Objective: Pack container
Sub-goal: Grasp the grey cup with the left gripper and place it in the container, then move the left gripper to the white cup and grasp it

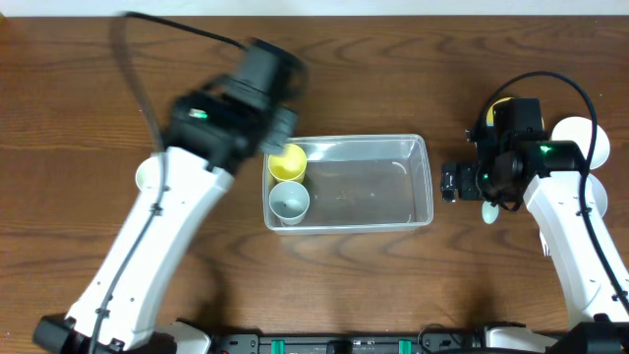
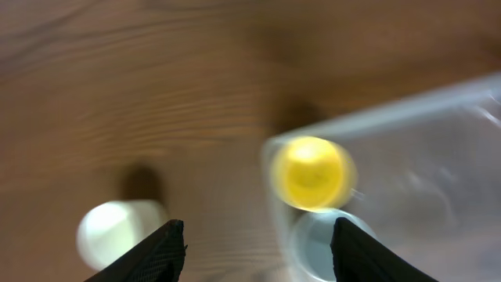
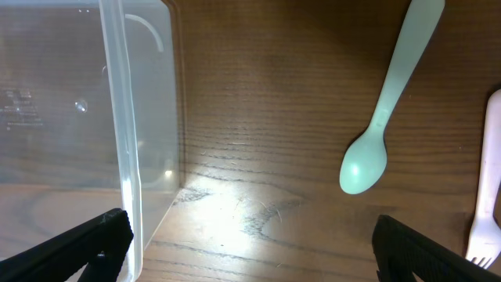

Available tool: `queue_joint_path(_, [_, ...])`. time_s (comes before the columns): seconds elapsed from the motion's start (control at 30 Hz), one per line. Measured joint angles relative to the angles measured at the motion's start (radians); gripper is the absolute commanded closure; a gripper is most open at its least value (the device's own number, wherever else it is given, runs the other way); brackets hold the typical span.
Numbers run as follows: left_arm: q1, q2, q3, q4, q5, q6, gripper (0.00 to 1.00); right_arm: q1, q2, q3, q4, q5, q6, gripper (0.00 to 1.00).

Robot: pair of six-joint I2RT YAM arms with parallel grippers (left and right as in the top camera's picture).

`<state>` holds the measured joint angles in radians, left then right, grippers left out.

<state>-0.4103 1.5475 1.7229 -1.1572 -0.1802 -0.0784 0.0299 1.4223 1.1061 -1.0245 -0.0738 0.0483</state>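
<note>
The overhead view shows the whole clear container [image 1: 393, 187] lying at the centre of the wooden table [image 1: 79, 88], with a yellow cup [image 1: 287, 163] and a pale blue cup [image 1: 289, 202] side by side in its left end. The rest of its floor is bare. In that view the left arm covers most of a white cup [image 1: 147, 175] at the left. The blurred left wrist view shows this cup [image 2: 117, 231] standing on the wood outside the container's corner [image 2: 423, 157], at the lower left of the frame.

Only the right wrist view shows a mint green spoon [image 3: 376, 141] full length and a white fork [image 3: 485, 204] at the right edge of the frame, both on the table away from the container wall [image 3: 125, 102].

The left gripper [image 2: 258, 227] is spread with nothing between its fingers, above the table beside the yellow cup [image 2: 311, 174]. The right gripper [image 3: 250, 223] is spread wide over bare wood, holding nothing, with the container wall beside one finger.
</note>
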Motion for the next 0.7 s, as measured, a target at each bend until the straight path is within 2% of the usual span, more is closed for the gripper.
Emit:
queue_joint_path(0.17, [0.240, 0.043, -0.025, -0.005, 0.021, -0.004, 0.38, 0.000, 0.000, 0.000, 0.000, 0.002, 0.000, 0.01])
queue_joint_path(0.37, [0.439, 0.167, -0.075, 0.000, 0.117, -0.004, 0.38, 0.000, 0.000, 0.000, 0.000, 0.003, 0.000, 0.01])
queue_joint_path(0.67, [0.535, 0.389, -0.139, 0.002, 0.181, -0.004, 0.39, 0.000, 0.000, 0.000, 0.000, 0.003, 0.000, 0.01])
queue_joint_path(0.7, [0.536, 0.412, -0.147, 0.004, 0.182, -0.004, 0.41, 0.000, 0.000, 0.000, 0.000, 0.003, 0.000, 0.01])
